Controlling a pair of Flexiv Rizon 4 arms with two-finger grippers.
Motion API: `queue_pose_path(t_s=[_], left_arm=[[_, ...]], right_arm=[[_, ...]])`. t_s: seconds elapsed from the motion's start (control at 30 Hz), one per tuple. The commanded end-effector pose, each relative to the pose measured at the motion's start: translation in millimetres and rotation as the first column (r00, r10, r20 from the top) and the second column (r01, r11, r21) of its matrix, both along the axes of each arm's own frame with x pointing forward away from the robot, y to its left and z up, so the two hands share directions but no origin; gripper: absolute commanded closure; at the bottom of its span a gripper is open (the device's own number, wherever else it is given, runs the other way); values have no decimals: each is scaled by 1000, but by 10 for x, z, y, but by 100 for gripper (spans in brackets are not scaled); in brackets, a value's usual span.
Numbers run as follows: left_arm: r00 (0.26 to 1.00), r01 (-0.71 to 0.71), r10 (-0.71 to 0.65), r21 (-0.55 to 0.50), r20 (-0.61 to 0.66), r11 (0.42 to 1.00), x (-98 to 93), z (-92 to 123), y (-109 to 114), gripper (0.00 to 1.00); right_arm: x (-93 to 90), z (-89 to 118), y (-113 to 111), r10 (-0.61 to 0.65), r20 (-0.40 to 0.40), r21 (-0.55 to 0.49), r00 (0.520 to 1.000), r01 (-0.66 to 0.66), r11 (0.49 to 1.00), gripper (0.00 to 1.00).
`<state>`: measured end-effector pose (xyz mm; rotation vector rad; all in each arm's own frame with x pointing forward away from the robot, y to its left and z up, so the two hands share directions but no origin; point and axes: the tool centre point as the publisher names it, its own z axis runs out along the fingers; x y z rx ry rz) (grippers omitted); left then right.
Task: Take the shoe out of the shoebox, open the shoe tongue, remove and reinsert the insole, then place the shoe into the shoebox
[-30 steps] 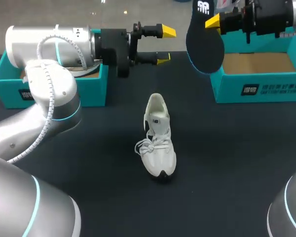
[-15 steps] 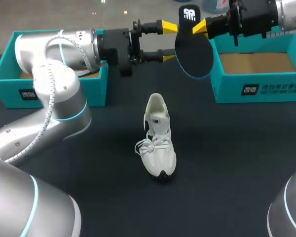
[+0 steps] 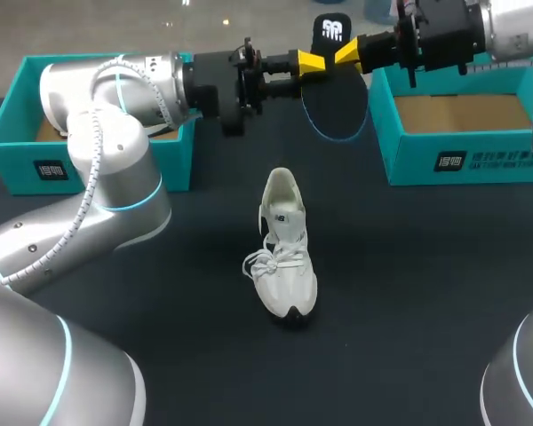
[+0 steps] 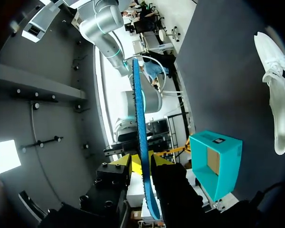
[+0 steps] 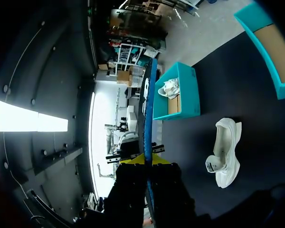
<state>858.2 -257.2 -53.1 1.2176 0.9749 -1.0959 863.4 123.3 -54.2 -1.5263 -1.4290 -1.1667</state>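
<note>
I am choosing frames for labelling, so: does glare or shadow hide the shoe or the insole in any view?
Head view: even light, no glare; white shoe clear against the dark table, dark insole less so. Both wrist views: shoe bright yet readable, insole seen only edge-on.

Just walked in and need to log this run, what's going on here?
The right gripper is shut on the dark insole, holding it up above the table. The left gripper is open, with the insole between its fingers. The white shoe lies on the table, outside both teal shoeboxes.
</note>
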Motion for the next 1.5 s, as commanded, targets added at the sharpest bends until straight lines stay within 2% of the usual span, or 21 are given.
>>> queue_pose_path(t_s=[0.03, 0.27, 0.37, 0.4, 0.6, 0.63, 0.67, 0.87, 1.0, 1.23, 1.43, 1.5], left_arm=[[1000, 2, -1, -3, 6, 1000, 15, 1, -58, 77], [1000, 7, -7, -7, 8, 1000, 3, -7, -95, 84], [1000, 7, -7, -9, 5, 1000, -3, -21, -103, 92], [1000, 8, -8, -10, 3, 1000, -1, -26, -107, 100], [1000, 9, -9, -9, 2, 1000, -7, -36, -121, 100], [1000, 11, -11, -9, 0, 1000, -7, -40, -123, 100], [1000, 11, -11, -9, -1, 1000, -7, -44, -123, 100], [1000, 14, -15, -8, -6, 1000, -7, -60, -102, 100], [1000, 11, -11, -2, -13, 1000, 12, -77, -77, 100], [999, -12, 12, 17, -33, 1000, 33, -106, -7, 100], [999, -14, 14, 21, -35, 1000, 36, -111, 7, 100], [999, -14, 14, 21, -35, 1000, 36, -111, 7, 100]], right_arm=[[-5, -3, 38, -3, -1, 0, 1000, 3, 1000, 100], [-10, -1, 66, -9, 2, 11, 1000, 9, 1000, 100], [-12, 1, 72, -14, 8, 15, 1000, 14, 1000, 100], [-11, 1, 73, -14, 8, 16, 1000, 14, 1000, 100], [-18, 19, 60, -31, 24, 33, 999, 31, 999, 100], [-16, 29, 51, -42, 34, 38, 999, 41, 998, 62], [-6, 45, 39, -53, 46, 52, 998, 50, 997, 0], [-36, 102, -84, -85, 94, 91, 992, 76, 993, 0], [-86, 117, -194, -85, 100, 112, 991, 73, 991, 0], [-194, 160, -401, -24, 158, 180, 987, -5, 984, 0], [-263, 261, -618, -1, 211, 170, 978, -36, 985, 0], [-263, 261, -618, -1, 211, 170, 978, -36, 985, 0]])
